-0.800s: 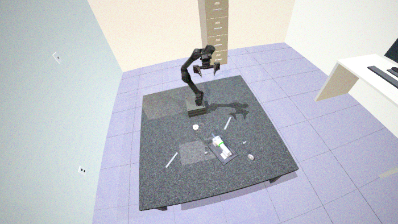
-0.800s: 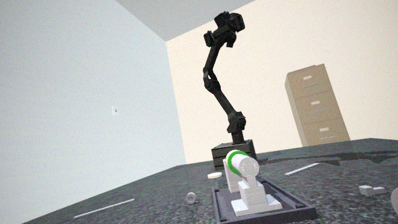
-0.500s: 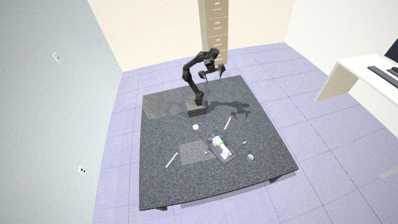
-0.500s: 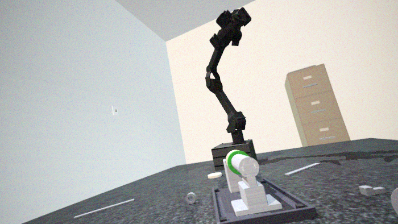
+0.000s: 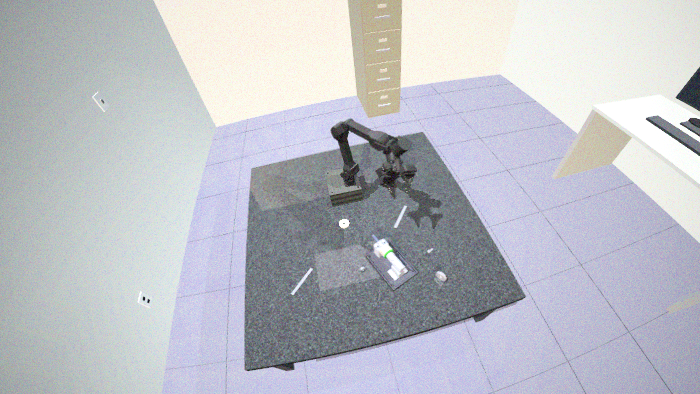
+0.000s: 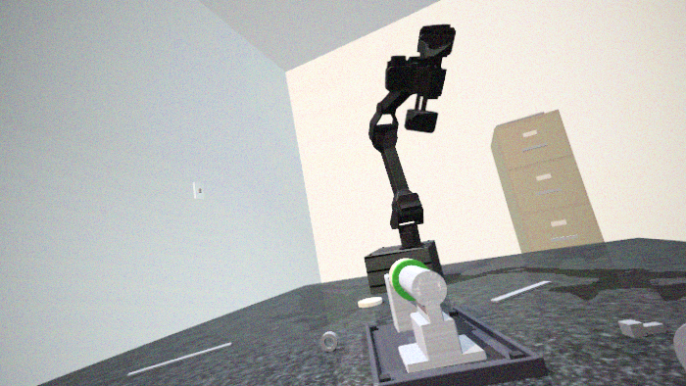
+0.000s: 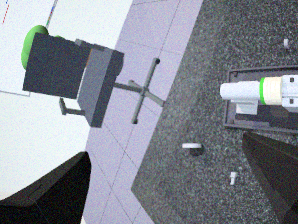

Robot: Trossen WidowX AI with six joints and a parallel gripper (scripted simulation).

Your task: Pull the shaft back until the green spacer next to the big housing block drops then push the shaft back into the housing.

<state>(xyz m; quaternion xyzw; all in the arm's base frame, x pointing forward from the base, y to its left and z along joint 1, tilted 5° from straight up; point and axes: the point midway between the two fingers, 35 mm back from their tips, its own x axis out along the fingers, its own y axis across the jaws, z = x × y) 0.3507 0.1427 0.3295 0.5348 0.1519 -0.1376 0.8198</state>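
The white shaft (image 5: pixel 398 263) (image 6: pixel 429 288) (image 7: pixel 240 91) lies level above a dark tray (image 6: pixel 461 379) (image 7: pixel 225 116), its thick end over a white stepped support (image 6: pixel 435 338). The green spacer (image 5: pixel 388 253) (image 6: pixel 396 281) (image 7: pixel 262 90) is around the shaft. In the wrist view a cream spacer (image 7: pixel 271 90) sits between it and the white housing block (image 5: pixel 383 246) (image 6: pixel 399 311) (image 7: pixel 291 95). A thin bluish rod (image 5: pixel 375 238) shows beyond the block. My gripper (image 5: pixel 401 186) (image 6: pixel 428 80) (image 7: pixel 168 151) is wide open and empty, high above the table and away from the shaft.
A cream disc (image 5: pixel 344 223) (image 6: pixel 369 302), a small ring (image 5: pixel 362 269) (image 6: pixel 329 341), a small white piece (image 5: pixel 430 250) (image 6: pixel 630 328) (image 7: pixel 233 177), a round pale part (image 5: pixel 440 276) (image 7: pixel 191 146) and two white strips (image 5: pixel 400 217) (image 5: pixel 302 281) lie around the tray.
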